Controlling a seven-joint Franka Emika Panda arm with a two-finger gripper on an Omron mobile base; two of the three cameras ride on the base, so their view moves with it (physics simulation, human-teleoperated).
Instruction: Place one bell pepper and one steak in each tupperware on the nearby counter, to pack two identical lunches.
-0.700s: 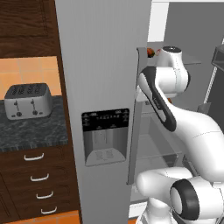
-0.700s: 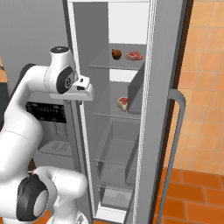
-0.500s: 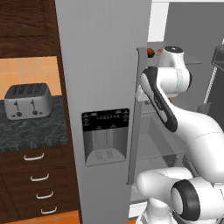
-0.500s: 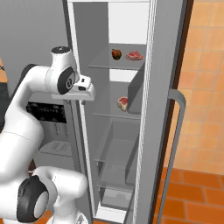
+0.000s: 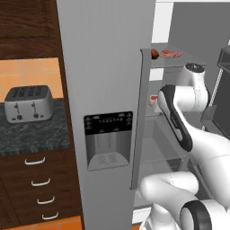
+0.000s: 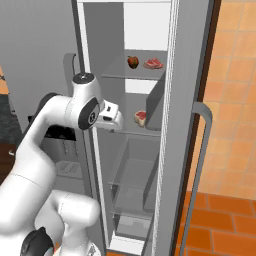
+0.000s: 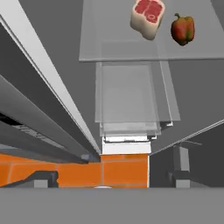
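1. The gripper [image 7: 109, 178] stands with its two dark fingers spread wide and nothing between them. It holds none of the food.
2. Compared with half a second ago, the white hand sits lower and further into the open compartment of the tall grey refrigerator [image 5: 103, 67]. The dispenser panel and the drawers keep their places in the base views, so the arm has moved and the base has not.
3. Ahead of the gripper in the hand view, on a clear glass shelf [image 7: 109, 48], lie a thick slab of pink-red raw steak with a white fat edge [image 7: 147, 17] and, just beside it, a small rounded orange-red bell pepper [image 7: 183, 29]. The two sit apart, and both are clear of the fingers.
4. In the right base view a steak piece [image 6: 141, 116] lies on the shelf level with the hand, just beyond it. Higher up, on the shelf above the gripper, rest a second bell pepper [image 6: 132, 61] and a second flat steak [image 6: 153, 63].
5. Well away to the gripper's left, past the closed door, runs the black marbled stone bench [image 5: 36, 134] with a silver four-slot toaster [image 5: 28, 103] on it.
6. I judge that the shift is the approach for a first pick. All four food items are untouched in the refrigerator, so packing has not started.
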